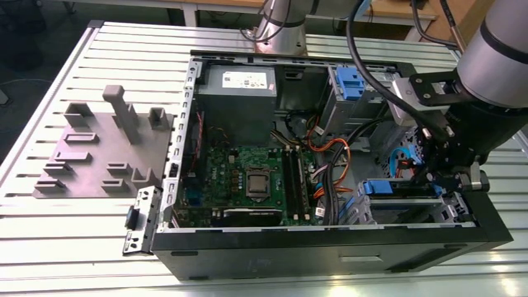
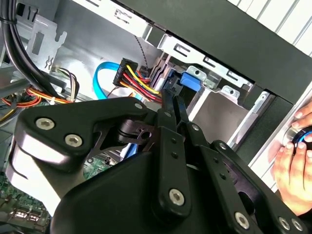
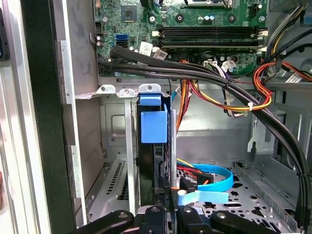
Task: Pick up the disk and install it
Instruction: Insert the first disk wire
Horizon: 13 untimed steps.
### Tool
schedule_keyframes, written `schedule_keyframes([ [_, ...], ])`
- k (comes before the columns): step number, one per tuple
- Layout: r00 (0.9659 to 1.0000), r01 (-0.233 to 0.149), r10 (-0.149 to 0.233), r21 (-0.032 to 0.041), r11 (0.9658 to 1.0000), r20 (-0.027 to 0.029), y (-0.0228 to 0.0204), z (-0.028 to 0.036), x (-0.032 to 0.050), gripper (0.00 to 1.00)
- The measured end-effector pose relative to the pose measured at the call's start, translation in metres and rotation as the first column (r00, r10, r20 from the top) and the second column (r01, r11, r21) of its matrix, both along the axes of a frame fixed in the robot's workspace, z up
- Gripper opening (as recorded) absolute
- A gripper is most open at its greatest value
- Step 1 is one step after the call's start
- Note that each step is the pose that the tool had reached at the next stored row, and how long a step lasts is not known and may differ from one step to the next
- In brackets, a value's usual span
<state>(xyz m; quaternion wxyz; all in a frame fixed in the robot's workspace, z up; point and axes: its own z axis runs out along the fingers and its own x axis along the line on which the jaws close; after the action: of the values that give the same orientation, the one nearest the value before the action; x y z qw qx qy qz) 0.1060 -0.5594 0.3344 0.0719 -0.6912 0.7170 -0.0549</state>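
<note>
- The gripper (image 1: pixel 441 179) sits low at the right of the exterior view, reaching down into the open computer case (image 1: pixel 330 247) just above the drive cage (image 1: pixel 404 207) in the case's lower right corner.
- In the second wrist view the gripper (image 2: pixel 170 95) runs from the black linkage at the bottom of the frame up to two slim fingers (image 2: pixel 168 109) that lie close together near the centre; whether they pinch anything cannot be told.
- The disk (image 3: pixel 153 146) shows in the first wrist view as a thin body standing on edge in a cage slot at centre frame, with a blue plastic carrier tab on its far end and a dark edge running down to the gripper (image 3: pixel 163 212) at the bottom edge.
- In the exterior view the disk's blue carrier (image 1: pixel 381 187) lies on top of the cage, just left of the gripper tips.
- In the second wrist view the blue tab (image 2: pixel 187 80) is right past the fingertips, beside a bundle of red, yellow and black wires (image 2: pixel 134 78).
- A person's hands are over the table beyond the case at the right edge of the second wrist view.
- Farther back, the motherboard (image 1: pixel 247 179) fills the case's middle, and a grey power supply (image 1: pixel 239 86) sits at the top.
</note>
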Motion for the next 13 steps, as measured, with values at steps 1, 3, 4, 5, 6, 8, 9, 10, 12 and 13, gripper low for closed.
schedule_keyframes([
  [1,1.0000,0.000,0.000,0.0000,1.0000,0.0007,0.0000,0.0000,0.0000,0.16],
  [3,1.0000,0.000,0.000,-0.0001,1.0000,0.0021,-0.0004,0.0000,0.0000,0.16],
  [4,1.0000,0.000,0.000,-0.0001,1.0000,0.0025,-0.0005,0.0000,-0.0002,0.16],
  [5,1.0000,0.000,0.000,-0.0001,1.0000,0.0028,-0.0008,0.0000,-0.0004,0.16],
  [6,1.0000,0.000,0.000,-0.0001,1.0000,0.0030,-0.0010,0.0000,-0.0006,0.16],
  [8,1.0000,-0.002,0.002,0.0005,1.0000,0.0033,-0.0010,-0.0002,-0.0009,0.16],
  [9,1.0000,-0.003,0.003,0.0009,1.0000,0.0037,-0.0011,-0.0004,-0.0010,0.16],
  [10,1.0000,-0.004,0.004,0.0011,1.0000,0.0040,-0.0013,-0.0007,-0.0010,0.16],
  [12,1.0000,-0.004,0.004,0.0011,1.0000,0.0048,-0.0015,-0.0013,-0.0011,0.16],
  [13,1.0000,-0.005,0.005,0.0013,1.0000,0.0052,-0.0017,-0.0016,-0.0011,0.16],
])
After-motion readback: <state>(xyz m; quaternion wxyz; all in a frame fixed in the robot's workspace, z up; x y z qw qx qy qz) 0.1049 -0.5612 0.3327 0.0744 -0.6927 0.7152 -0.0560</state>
